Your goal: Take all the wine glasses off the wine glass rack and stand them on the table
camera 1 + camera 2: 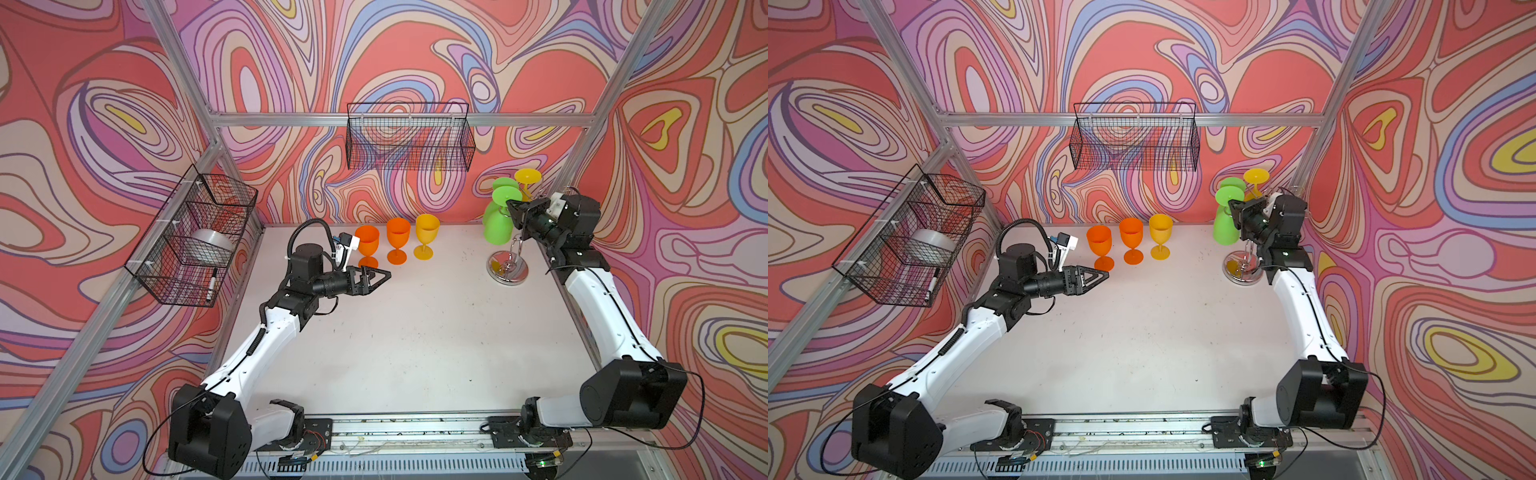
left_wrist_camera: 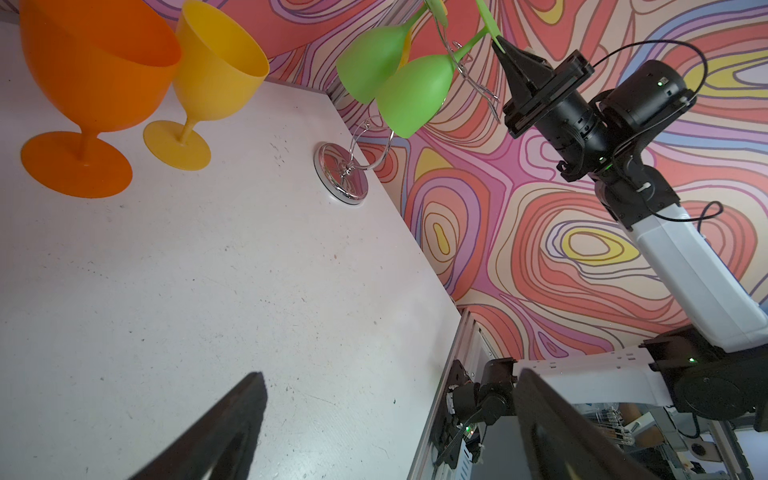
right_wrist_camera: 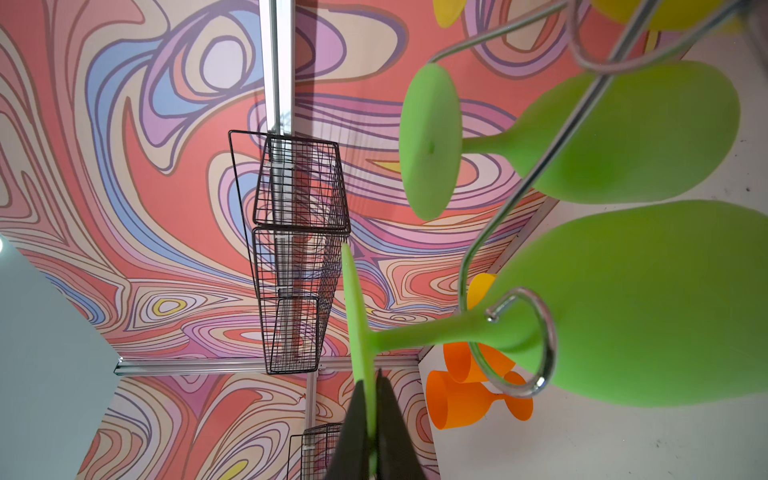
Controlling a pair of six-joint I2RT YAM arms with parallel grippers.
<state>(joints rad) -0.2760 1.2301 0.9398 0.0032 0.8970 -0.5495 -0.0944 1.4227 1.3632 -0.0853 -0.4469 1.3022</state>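
One table (image 1: 415,332): lying across the lower middle of both top views, carrying the rack and three cups.
rack (image 1: 508,269): standing right of centre in both top views, its round mirrored base resting on the table near the right edge.
green glass (image 3: 644,299): hanging upside down on the rack, its stem passing through a wire loop, with a second green glass (image 3: 623,133) hanging just beside it.
cups: two orange (image 1: 368,245) (image 1: 398,239) and one yellow (image 1: 427,235), standing upright in a row at the table's far edge, upper centre.
right gripper (image 3: 372,415): fingers clenching the rim of the green glass's flat foot.
left gripper (image 1: 380,277): fingers (image 2: 232,424) standing spread wide, grasping nothing, hovering just in front of the leftmost orange cup.
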